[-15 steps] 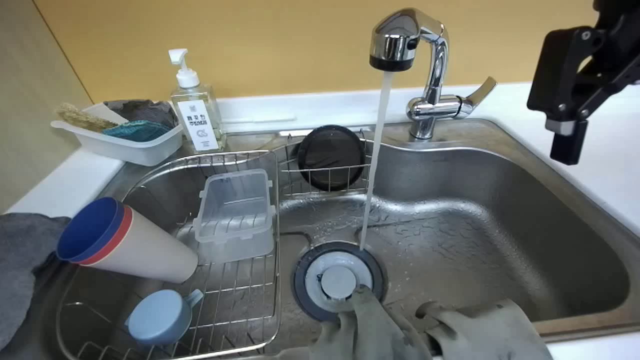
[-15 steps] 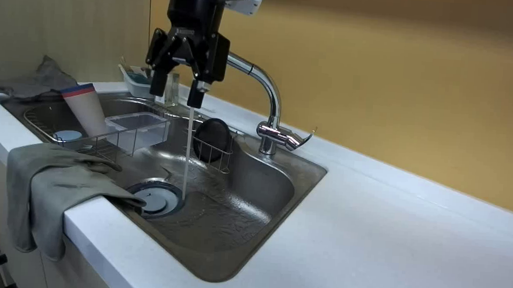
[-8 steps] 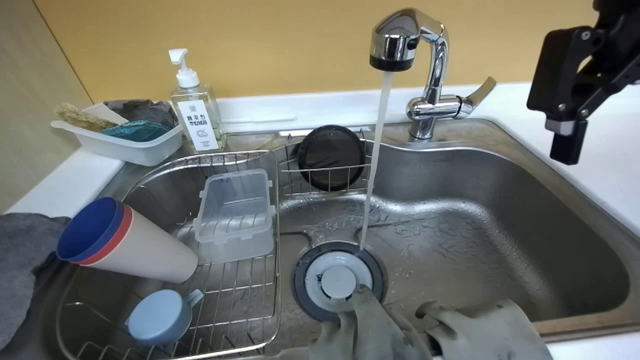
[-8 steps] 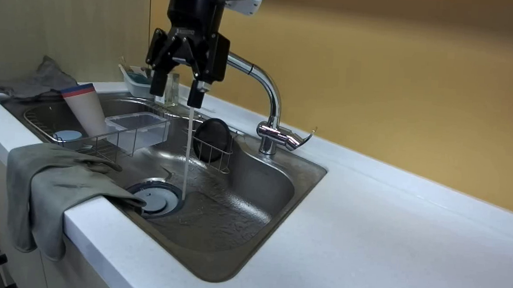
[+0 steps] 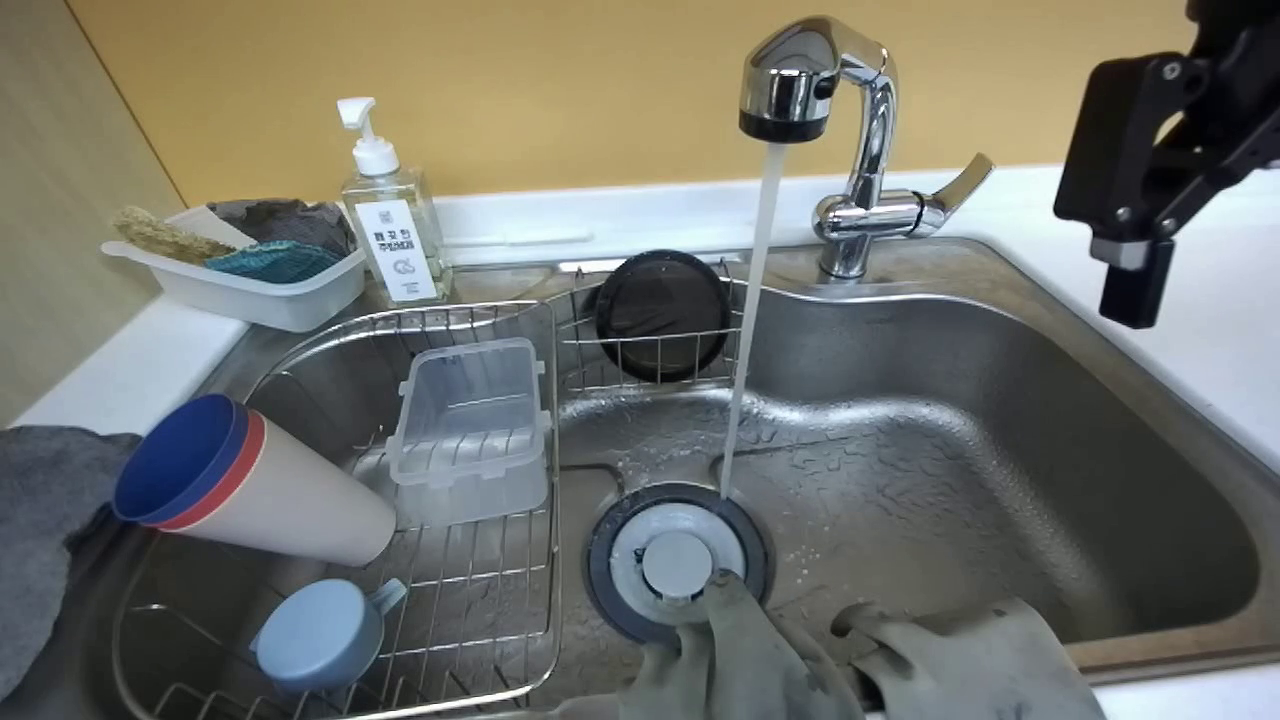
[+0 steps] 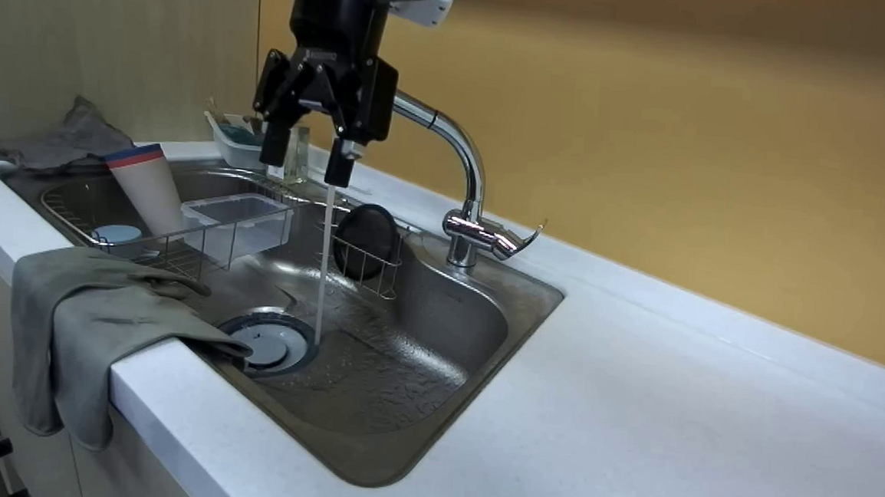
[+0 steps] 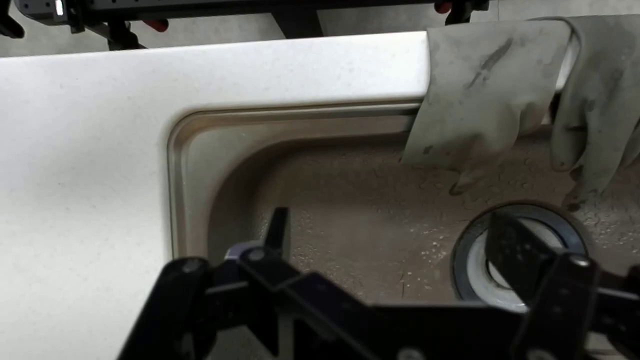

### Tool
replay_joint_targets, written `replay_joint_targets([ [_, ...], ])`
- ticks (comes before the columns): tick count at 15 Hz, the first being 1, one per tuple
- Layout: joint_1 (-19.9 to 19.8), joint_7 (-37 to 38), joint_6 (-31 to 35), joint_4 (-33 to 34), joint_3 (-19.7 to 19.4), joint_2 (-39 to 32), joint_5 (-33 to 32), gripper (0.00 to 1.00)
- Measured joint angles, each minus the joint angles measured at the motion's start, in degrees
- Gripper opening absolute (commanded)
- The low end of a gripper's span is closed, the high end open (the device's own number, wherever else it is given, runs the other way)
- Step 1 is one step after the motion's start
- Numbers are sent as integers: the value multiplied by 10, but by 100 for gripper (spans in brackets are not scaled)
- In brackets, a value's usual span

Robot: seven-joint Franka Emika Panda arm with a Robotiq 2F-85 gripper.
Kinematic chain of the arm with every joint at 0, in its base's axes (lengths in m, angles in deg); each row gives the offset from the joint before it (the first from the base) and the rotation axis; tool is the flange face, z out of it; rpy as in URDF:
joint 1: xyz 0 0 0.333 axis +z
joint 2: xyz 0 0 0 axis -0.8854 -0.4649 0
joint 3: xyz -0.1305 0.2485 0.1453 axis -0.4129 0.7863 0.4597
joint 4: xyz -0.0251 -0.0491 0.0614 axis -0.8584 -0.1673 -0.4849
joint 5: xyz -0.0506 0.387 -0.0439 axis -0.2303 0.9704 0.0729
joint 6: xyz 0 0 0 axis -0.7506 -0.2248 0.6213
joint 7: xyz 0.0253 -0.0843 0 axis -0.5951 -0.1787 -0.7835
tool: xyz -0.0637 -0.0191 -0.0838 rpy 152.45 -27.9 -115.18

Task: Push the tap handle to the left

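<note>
Nil real movement vs last frame, at most a slight drift on my gripper [image 6: 306, 159], which sits spread w/ nothing pinched, & water [image 5: 751, 290] is running. Tap handle [image 5: 965, 187] is in same pose, sticking out right of the tap body [image 5: 848, 225] in both exterior views. I'm well apart from it, so IMO push isn't started & next step's prob getting alongside b4 sweeping it left.

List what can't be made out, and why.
Spout head: mostly behind the tool in an exterior view.
Tap handle: wrist view, behind tool or out of frame.
Grey cloth: cut by left edge in an exterior view.
Bottle label, fine print: too small in an exterior view.
</note>
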Motion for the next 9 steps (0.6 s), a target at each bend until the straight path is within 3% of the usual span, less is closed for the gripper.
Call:
replay_joint_targets([
  [9,-26,0,167,24,-47,-26,-70,100],
])
